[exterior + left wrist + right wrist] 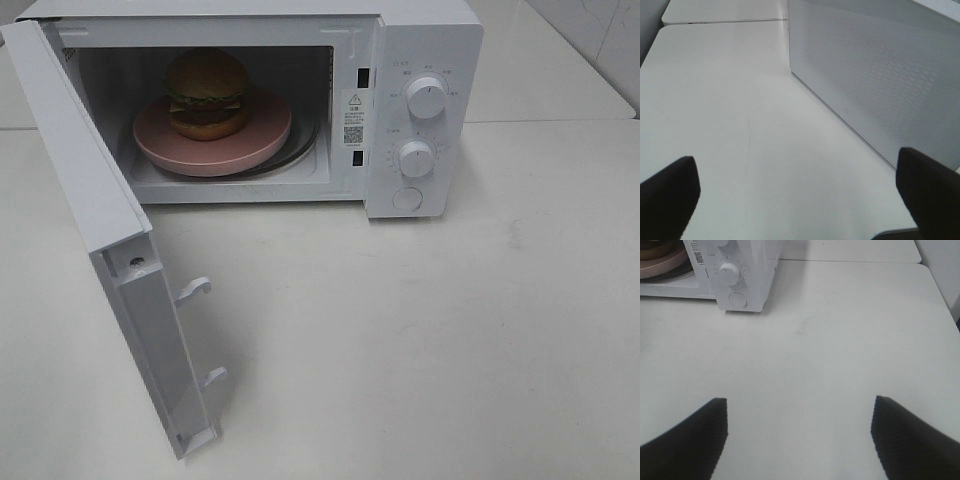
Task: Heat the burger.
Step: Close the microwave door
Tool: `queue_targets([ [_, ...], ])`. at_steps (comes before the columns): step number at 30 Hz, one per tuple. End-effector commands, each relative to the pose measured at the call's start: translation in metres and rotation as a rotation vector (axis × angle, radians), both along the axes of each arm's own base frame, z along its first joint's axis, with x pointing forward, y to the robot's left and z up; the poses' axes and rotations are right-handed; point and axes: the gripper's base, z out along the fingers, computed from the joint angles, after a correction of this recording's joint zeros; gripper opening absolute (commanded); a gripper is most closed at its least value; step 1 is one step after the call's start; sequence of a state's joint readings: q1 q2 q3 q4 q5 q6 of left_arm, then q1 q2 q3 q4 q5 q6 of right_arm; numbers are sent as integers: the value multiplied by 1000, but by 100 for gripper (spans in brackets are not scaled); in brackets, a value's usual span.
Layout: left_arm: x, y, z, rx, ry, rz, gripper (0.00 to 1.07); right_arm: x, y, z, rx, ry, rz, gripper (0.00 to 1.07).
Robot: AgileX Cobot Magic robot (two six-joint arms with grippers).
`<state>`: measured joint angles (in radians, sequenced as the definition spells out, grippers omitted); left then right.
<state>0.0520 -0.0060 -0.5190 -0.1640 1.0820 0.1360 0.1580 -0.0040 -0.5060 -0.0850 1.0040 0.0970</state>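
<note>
The burger point(208, 93) sits on a round pink plate point(212, 135) inside the white microwave point(420, 60). The microwave door point(90, 200) stands swung wide open to the left. Neither arm shows in the high view. In the left wrist view my left gripper point(800, 200) is open and empty over bare table, with the perforated door panel point(880, 75) close beside it. My right gripper point(800, 440) is also open and empty, well back from the microwave's control panel point(747, 270). The plate's edge point(660, 265) shows at that view's corner.
The control panel carries two round knobs point(426, 98) point(415, 158) and a round button point(407, 198) below them. Two latch hooks point(195, 290) stick out of the door's inner face. White table point(420, 340) spreads in front of the microwave.
</note>
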Motion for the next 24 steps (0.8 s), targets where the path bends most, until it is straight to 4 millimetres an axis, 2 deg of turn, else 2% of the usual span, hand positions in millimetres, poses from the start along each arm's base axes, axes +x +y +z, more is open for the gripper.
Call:
queue_targets([
  [1,-1,0,0,-11,-19,3,100,-3,0,0,0,-33,-5,76],
  [24,-1,-1,0,-13,-20,2,100,-3,0,0,0,-33,-5,76],
])
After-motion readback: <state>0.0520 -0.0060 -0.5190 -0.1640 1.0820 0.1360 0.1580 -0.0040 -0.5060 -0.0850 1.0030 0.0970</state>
